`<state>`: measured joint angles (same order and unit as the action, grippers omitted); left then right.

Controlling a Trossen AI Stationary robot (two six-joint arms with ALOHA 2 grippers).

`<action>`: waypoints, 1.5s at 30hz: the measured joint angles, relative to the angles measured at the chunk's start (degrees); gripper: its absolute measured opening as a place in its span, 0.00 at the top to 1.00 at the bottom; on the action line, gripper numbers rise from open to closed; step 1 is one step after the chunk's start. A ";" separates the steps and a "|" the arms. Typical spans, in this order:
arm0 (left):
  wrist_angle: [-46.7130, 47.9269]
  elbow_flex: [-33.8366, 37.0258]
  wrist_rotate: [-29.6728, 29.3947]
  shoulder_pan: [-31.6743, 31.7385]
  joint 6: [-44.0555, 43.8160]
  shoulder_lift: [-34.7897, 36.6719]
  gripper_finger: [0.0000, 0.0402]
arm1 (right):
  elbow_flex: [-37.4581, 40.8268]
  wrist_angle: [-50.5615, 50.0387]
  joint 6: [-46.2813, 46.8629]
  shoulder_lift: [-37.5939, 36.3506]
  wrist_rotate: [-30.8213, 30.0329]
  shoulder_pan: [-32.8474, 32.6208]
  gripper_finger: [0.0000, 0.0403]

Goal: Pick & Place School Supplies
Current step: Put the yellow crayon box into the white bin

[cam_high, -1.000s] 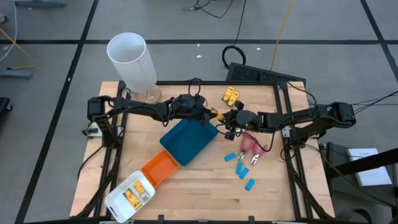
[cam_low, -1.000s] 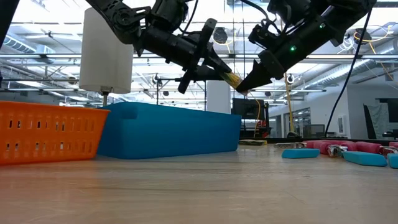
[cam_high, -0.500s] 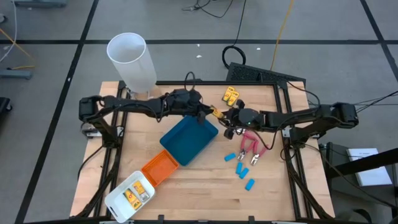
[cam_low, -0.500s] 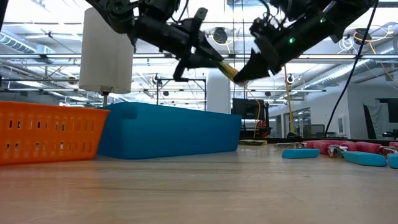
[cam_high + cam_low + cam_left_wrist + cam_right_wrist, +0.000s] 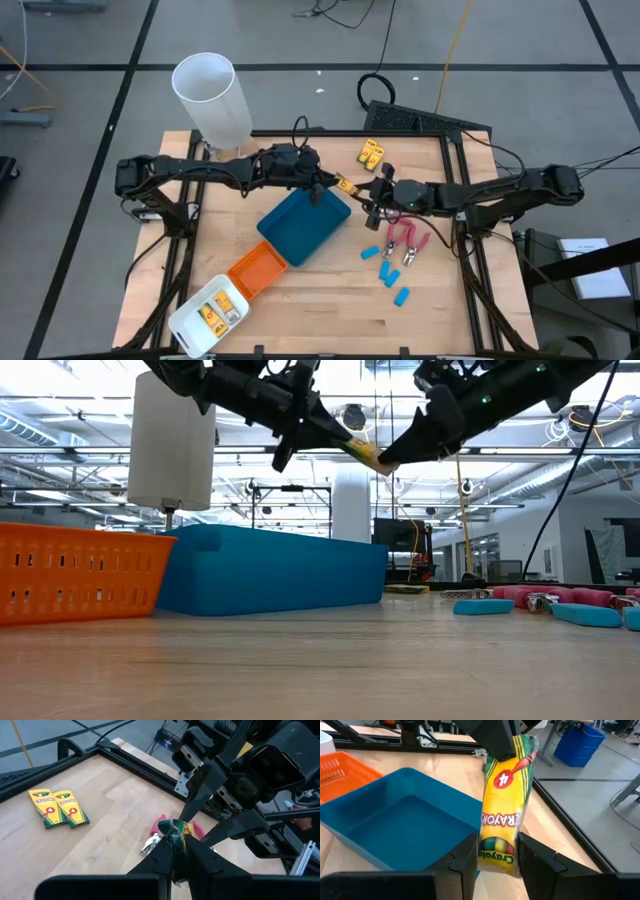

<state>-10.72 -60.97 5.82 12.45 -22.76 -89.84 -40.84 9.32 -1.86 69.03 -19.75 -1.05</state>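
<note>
a small yellow crayon box (image 5: 347, 185) hangs in the air at the centre of the overhead frame, just past the upper right corner of the teal tray (image 5: 305, 225). both grippers clamp it at once. the left gripper (image 5: 330, 182), reaching in from the left of the frame, has its fingers pinched tight on one end. the right gripper (image 5: 366, 192), reaching in from the right, holds the other end between narrowly spread fingers (image 5: 470, 851). in the table-level view the box (image 5: 365, 455) sits high in the upper middle of the frame, well above the tray.

this looks like a hand-over between the arms, with the box caught mid-transfer. the next move probably calls for one gripper to let go so the other can carry the box off to a tray.

two more crayon boxes (image 5: 372, 153) lie above centre, pink-handled pliers (image 5: 405, 242) and light-blue pieces (image 5: 388, 270) to the lower right.
</note>
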 joint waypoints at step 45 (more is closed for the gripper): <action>56.63 0.00 -9.62 -44.96 -24.12 22.46 0.94 | 0.09 -7.40 5.71 -0.52 -5.73 0.29 0.36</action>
<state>45.91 -60.97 -3.80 -32.51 -46.89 -67.38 -40.75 1.91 3.84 68.51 -25.47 -0.75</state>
